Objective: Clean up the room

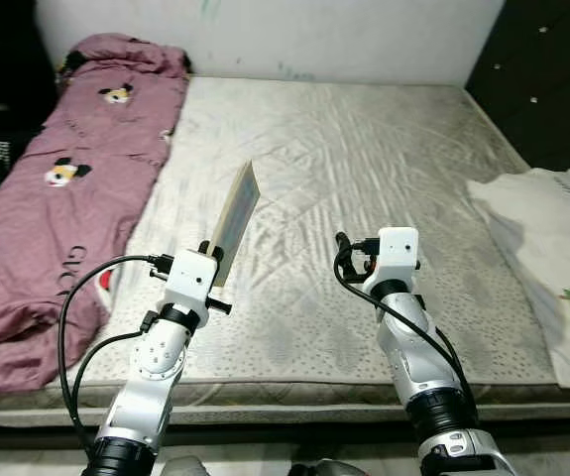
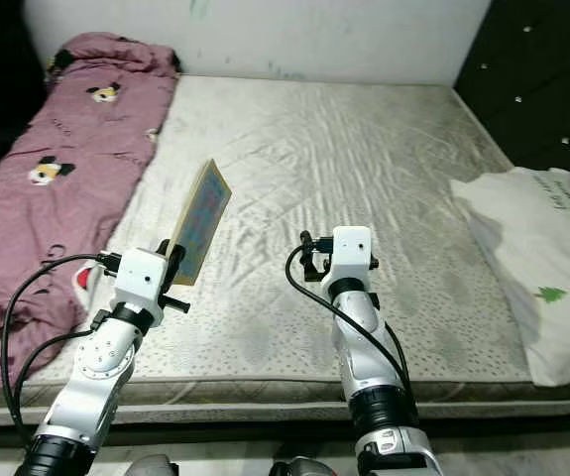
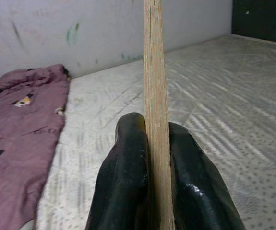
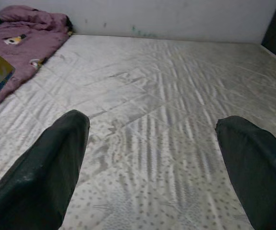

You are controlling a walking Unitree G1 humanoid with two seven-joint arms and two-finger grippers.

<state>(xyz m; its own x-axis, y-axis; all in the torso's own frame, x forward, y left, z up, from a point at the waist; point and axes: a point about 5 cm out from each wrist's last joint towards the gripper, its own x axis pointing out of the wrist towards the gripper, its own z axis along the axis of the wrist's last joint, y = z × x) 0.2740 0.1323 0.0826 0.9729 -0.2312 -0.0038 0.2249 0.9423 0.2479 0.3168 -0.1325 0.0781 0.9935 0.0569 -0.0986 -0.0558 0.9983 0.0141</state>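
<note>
Rumpled purple blanket (image 1: 61,188) along mattress (image 1: 364,159) at far left. Left gripper (image 3: 150,158) clamped on thin wooden board, upright above mattress (edge-held, could twist loose). Right gripper (image 4: 152,158) spread wide, empty. White pillow (image 1: 552,258) far right.

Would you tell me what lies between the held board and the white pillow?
Bare mattress, plus the open right gripper hovering over it, as both eye views show. The board is in the left gripper; the pillow lies beyond.
</note>
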